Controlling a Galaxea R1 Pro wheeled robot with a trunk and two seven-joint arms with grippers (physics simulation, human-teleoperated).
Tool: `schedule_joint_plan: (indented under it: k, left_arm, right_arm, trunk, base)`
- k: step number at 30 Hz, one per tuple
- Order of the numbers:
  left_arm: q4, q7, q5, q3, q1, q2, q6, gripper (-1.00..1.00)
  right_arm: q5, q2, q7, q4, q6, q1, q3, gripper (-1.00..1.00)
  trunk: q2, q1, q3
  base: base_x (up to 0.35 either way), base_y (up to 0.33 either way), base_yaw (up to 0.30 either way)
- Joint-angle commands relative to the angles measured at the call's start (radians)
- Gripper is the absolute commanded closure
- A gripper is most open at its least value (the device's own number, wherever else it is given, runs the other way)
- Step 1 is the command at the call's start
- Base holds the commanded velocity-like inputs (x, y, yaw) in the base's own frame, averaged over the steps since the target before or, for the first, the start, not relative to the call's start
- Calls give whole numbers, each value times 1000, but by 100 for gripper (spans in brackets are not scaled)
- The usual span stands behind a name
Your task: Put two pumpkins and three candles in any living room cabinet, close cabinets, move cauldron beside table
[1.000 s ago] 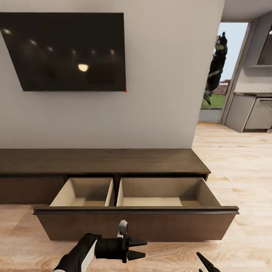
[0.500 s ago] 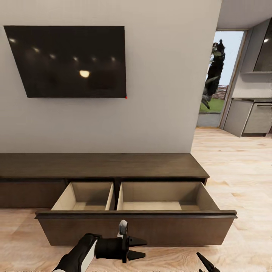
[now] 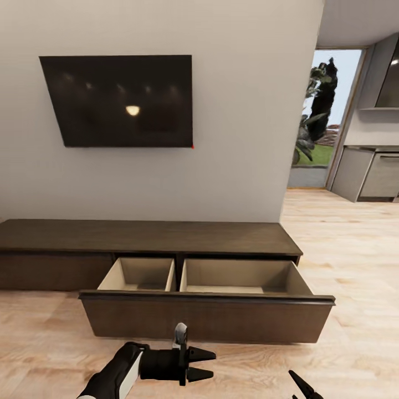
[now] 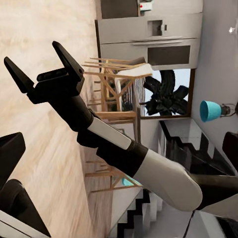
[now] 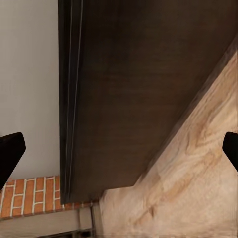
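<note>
compared with a second ago the long low dark-brown wooden cabinet (image 3: 166,238) sits farther off, its pale-lined drawer (image 3: 208,310) pulled out and bare, so the robot appears to be backing off to fetch items; left gripper (image 3: 202,364) released, right gripper (image 3: 302,385) released.

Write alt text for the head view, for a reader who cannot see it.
A long, low dark-brown cabinet stands against a pale wall with its wide drawer pulled out, showing two beige compartments with nothing visible inside. A black TV hangs above it. The left gripper hangs open over the wood floor in front, and a doorway at right opens outdoors beside a kitchen.
</note>
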Motion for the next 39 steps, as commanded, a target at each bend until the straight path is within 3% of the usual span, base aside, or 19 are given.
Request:
schedule_joint_plan:
  k: [1, 6, 17, 39]
  left_arm:
    - [0, -1, 4, -3, -1, 0, 9, -100]
    - [0, -3, 8, -3, -1, 2, 9, -100]
    - [0, -1, 2, -4, -1, 2, 9, -100]
    - [-3, -3, 12, 3, -1, 3, 2, -100]
  right_arm:
    - [-6, 0, 2, 1, 8, 0, -2, -100]
    - [-6, 0, 2, 1, -7, -1, -2, -100]
    - [-6, 0, 2, 19, -38, -1, -2, -100]
    - [-6, 0, 2, 28, -40, 0, -2, -100]
  trunk:
    - [7, -5, 2]
    - [42, -24, 18]
    - [42, -24, 18]
    - [42, -24, 18]
  base:
    - [-332, 0, 261]
    - [-318, 0, 277]
    - [-106, 0, 265]
    - [-49, -3, 13]
